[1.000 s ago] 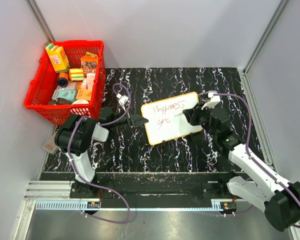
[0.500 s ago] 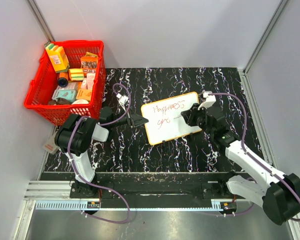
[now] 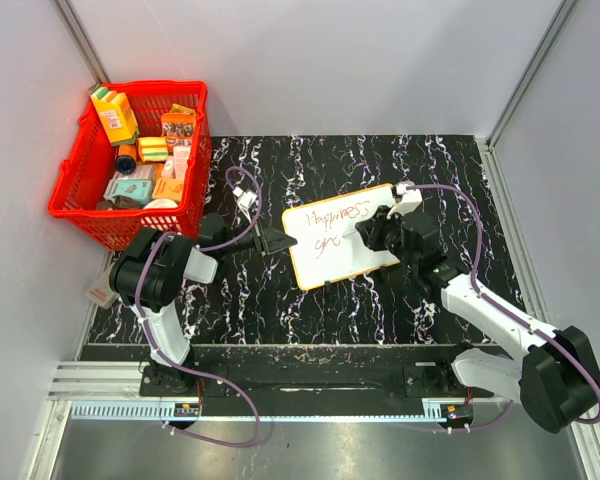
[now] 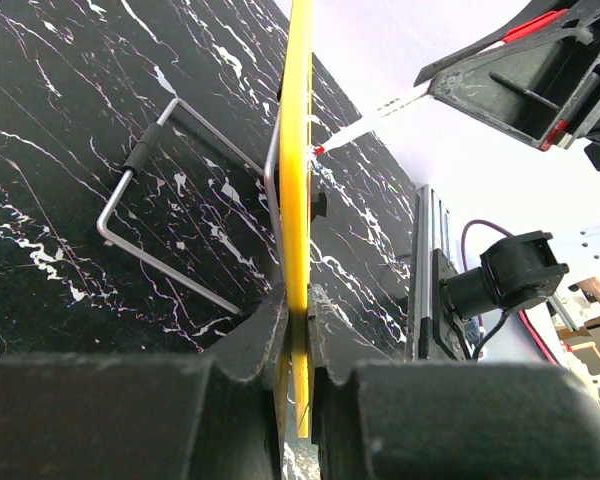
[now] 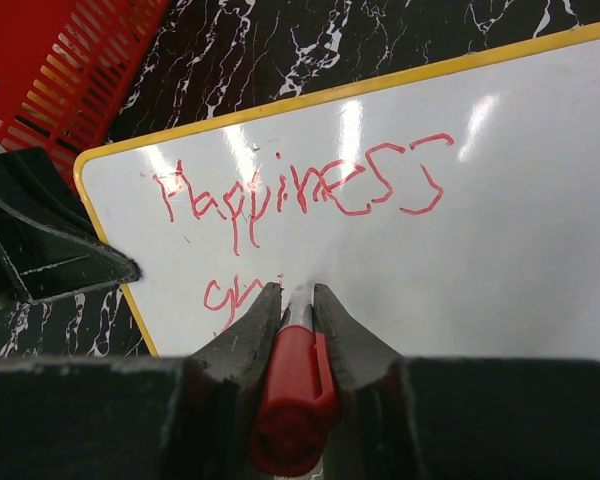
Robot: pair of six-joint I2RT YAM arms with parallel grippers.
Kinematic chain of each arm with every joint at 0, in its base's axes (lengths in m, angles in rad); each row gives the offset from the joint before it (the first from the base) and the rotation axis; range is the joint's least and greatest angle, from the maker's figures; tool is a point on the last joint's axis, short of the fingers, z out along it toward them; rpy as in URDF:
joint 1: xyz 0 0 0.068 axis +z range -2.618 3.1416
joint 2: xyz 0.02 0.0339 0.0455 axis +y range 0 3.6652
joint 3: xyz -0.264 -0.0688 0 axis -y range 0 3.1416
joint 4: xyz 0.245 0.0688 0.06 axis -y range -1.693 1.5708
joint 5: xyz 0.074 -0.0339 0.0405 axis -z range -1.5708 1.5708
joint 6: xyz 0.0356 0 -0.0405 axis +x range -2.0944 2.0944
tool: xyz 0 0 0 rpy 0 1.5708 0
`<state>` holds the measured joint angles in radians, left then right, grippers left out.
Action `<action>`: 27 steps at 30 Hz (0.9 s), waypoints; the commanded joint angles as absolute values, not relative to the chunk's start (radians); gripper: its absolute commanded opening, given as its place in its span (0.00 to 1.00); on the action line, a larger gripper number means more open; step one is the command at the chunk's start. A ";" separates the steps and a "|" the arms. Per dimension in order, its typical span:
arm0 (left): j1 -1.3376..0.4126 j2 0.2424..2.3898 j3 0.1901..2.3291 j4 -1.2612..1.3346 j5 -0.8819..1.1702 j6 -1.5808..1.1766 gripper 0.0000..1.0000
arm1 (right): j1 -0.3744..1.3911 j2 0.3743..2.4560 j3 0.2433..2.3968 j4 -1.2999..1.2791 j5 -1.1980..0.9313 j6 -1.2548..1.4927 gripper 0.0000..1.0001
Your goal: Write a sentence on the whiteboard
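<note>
Jaws of the left gripper [image 4: 298, 322] are clamped on the yellow-rimmed left edge of the whiteboard [image 3: 332, 268]. It sits near the middle of the black marbled table [image 3: 280, 310], propped on a wire stand [image 4: 170, 205]. Those of the right gripper [image 5: 298, 295] are closed around a red marker [image 5: 292, 395], its tip at the board's face on the second line of the sentence [image 5: 302, 190]. The first line reads "Happiness"; below it are a few letters beginning with "g". Farther back on the left, a red basket [image 3: 140, 228] holds boxes [image 3: 115, 115].
</note>
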<state>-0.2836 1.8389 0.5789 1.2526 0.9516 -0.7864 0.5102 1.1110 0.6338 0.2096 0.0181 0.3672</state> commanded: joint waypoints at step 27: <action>-0.291 1.807 0.589 1.358 0.965 -0.753 0.00 | 0.520 1.143 0.655 0.258 0.051 0.390 0.00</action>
<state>-0.2832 1.8389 0.5789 1.2510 0.9497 -0.7868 0.5106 1.1568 0.6353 0.2497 0.0181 0.3904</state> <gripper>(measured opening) 0.125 0.225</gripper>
